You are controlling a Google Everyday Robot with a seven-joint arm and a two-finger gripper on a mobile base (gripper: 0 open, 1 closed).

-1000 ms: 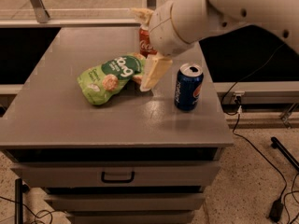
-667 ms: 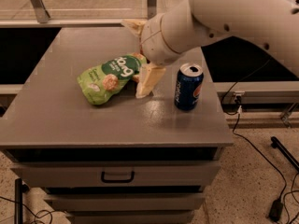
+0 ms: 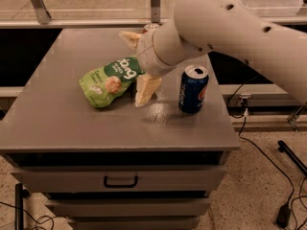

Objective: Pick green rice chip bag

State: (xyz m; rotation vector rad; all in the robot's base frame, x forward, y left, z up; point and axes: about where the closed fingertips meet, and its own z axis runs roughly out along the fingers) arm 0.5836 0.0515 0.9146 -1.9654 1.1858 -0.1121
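Note:
The green rice chip bag (image 3: 106, 84) lies flat on the grey cabinet top (image 3: 57, 119), left of centre, its dark green patch pointing back right. My gripper (image 3: 136, 63) is open at the bag's right end. One cream finger (image 3: 145, 90) points down, still well above the table, just right of the bag. The other finger (image 3: 128, 37) sticks out behind the bag. The white arm comes in from the upper right and hides the bag's far right edge.
A blue soda can (image 3: 193, 89) stands upright right of the gripper, close to the lower finger. A second can's top (image 3: 151, 27) peeks out behind the arm. The cabinet has drawers below, and cables lie on the floor at right.
The arm and gripper have moved forward and slightly left, lower over the bag's right end. The red can behind is now almost hidden. The bag and blue can have not moved.

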